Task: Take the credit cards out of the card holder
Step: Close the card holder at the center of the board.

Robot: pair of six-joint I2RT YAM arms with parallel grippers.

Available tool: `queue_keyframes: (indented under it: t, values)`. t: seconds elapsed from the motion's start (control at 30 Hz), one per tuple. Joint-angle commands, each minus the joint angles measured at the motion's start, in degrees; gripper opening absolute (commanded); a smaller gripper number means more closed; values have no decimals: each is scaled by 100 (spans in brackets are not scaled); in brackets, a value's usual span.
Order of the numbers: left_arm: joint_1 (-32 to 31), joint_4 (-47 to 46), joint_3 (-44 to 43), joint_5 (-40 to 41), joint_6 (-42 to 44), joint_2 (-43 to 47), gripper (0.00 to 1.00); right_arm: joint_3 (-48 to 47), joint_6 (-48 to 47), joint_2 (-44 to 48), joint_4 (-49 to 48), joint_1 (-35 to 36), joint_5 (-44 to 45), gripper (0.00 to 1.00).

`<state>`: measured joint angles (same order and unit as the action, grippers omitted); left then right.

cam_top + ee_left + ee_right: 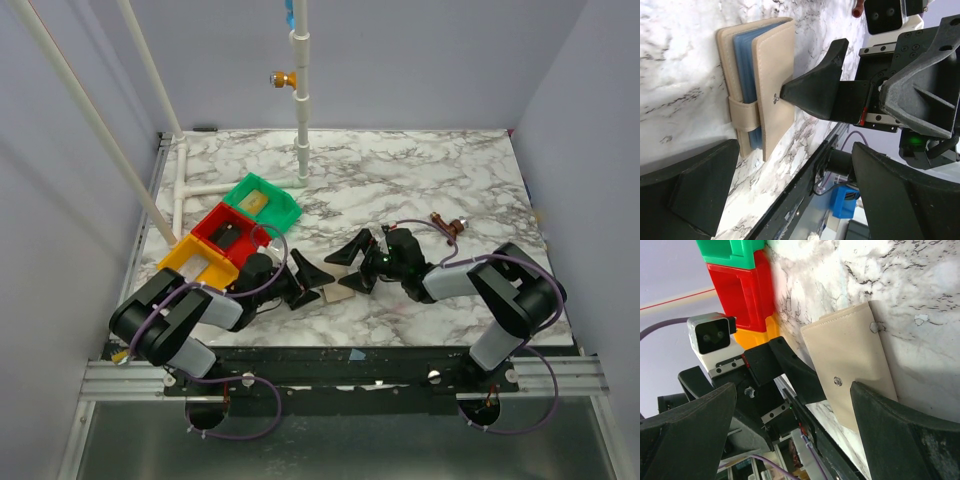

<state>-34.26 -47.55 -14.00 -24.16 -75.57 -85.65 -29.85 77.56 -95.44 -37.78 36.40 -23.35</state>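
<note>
Card holder (pixel 762 80): closed, flat on the worktop (pixel 420 180), between both pincers.
Left pincer (pixel 299 282): released; holder lies straight ahead of it.
Right pincer (pixel 357 266): released; seemingly nearer, one tip at the stud (pixel 775 98).

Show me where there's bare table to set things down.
Bare table top runs from the white post across to the right edge, beyond the small brown object. Crowded: near centre, where left gripper and right gripper flank the card holder, and the left, filled by coloured trays.
</note>
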Motion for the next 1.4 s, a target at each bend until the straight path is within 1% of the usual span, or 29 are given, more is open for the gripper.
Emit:
queue_keyframes:
  t: [0.0, 0.07, 0.27, 0.4, 0.67, 0.8, 0.93, 1.1, 1.17, 1.23, 1.37]
  values:
    - [-19, -926, 364, 489, -456, 32, 99, -25, -14, -165, 122, 59, 233, 99]
    - [-19, -1093, 449, 567, -526, 49, 99, 5, -8, -155, 117, 58, 251, 99]
    - [-24, -1197, 400, 439, -650, -41, 99, 14, 14, -146, 69, 59, 248, 99]
    - [-82, -1670, 393, 382, -925, -361, 99, 48, 38, -146, 37, 71, 267, 99]
    - [-299, -1602, 359, 733, -1130, -592, 99, 58, 38, -145, 25, 86, 270, 99]
    - [-314, -2146, 509, 1042, -1397, -719, 99, 106, 67, -163, -16, 104, 287, 99]
    - [-318, -2461, 736, 1554, -1674, -726, 99, 137, 93, -191, -63, 108, 307, 99]
    - [-330, -2851, 970, 2027, -1823, -669, 99, 147, 93, -195, -79, 126, 323, 99]
    - [-331, -3065, 973, 2077, -1869, -726, 99, 161, 99, -208, -87, 130, 314, 99]
    - [-330, -3059, 885, 2001, -1869, -784, 99, 174, 114, -217, -124, 136, 297, 99]
    - [-349, -3301, 846, 1879, -1929, -969, 99, 130, 10, -153, 57, 138, 314, 99]
